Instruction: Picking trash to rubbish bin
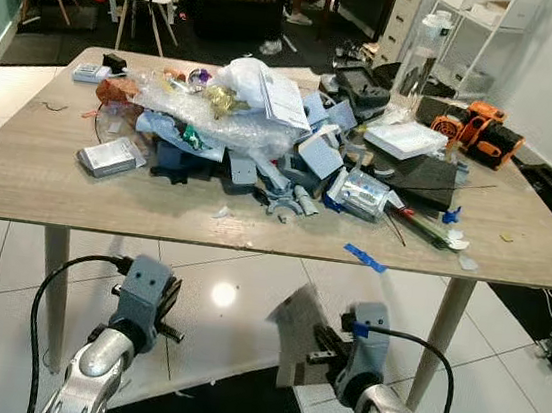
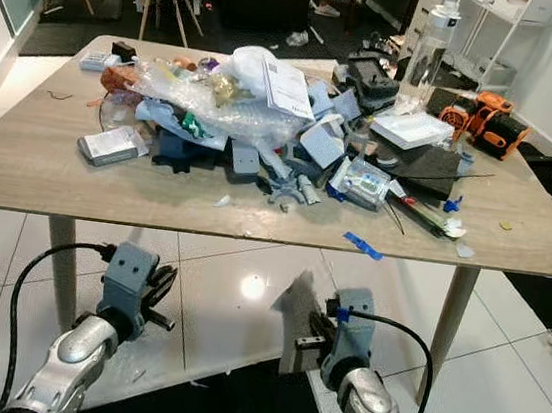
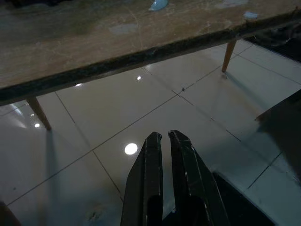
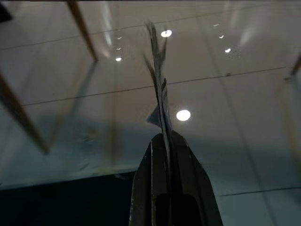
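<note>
Trash [image 1: 256, 123] lies heaped across the wooden surface [image 1: 18, 170] in front of the robot: crumpled clear plastic, white sheets, blue-grey foam blocks and small packets, with an orange power tool [image 1: 482, 131] near the surface's far right corner and a strip of blue tape [image 1: 363, 258] at its near edge. Below that near edge, over the white tiled floor [image 1: 246, 284], the right hand [image 4: 162, 141] is clamped on a thin, flat grey scrap [image 1: 295, 335], apparently a piece of card or paper. The left hand [image 3: 163, 141] hangs beneath the same edge, its fingers drawn nearly together with a narrow gap and nothing between them.

By these views, the task appears to be at an early stage: one piece is off the surface and in the grip, while almost the whole pile waits there. A dark area on the floor [image 1: 221, 406] sits between the two arms, with white tiles between it and the surface's near edge; whether it is the rubbish bin cannot be told.

The scrap stands on edge. Its long axis runs straight out from the right hand's fingertips, in line with the fingers, rising toward the underside of the surface, and its free end looks bent and ragged.
</note>
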